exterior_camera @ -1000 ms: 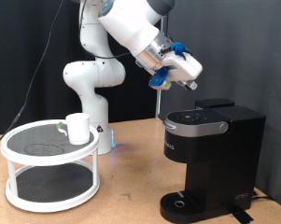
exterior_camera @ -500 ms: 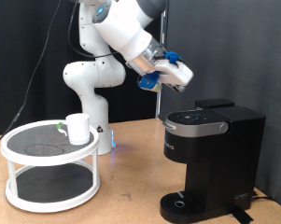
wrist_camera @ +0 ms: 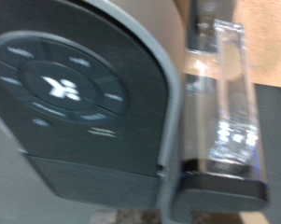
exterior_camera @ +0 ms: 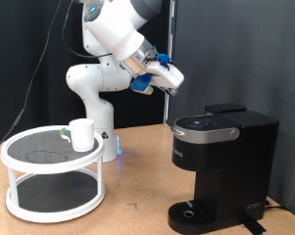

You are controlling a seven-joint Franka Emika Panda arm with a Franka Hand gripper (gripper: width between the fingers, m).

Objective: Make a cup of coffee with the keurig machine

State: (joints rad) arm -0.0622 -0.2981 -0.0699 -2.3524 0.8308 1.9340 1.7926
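Observation:
The keurig machine (exterior_camera: 225, 166) is a black box standing at the exterior view's right, lid down, with a round drip tray (exterior_camera: 190, 211) at its base. The cup (exterior_camera: 82, 134), a white mug, stands on the top shelf of a white round rack (exterior_camera: 51, 174) at the exterior view's left. My gripper (exterior_camera: 172, 80) hangs in the air above and to the left of the machine, well apart from it and from the cup, with nothing seen between its fingers. The wrist view is blurred and filled by the keurig machine (wrist_camera: 75, 93) with its top buttons and clear water tank (wrist_camera: 229, 103); the fingertips show at the bottom edge.
The rack has two mesh shelves and stands near the wooden table's (exterior_camera: 137, 201) left end. The cup's partly green handle sticks out at its left. The arm's white base (exterior_camera: 96, 98) rises behind the rack. A black curtain closes the back.
The gripper has swung to the exterior view's left and slightly downward, away from the spot above the machine's lid. Cup and machine have not moved.

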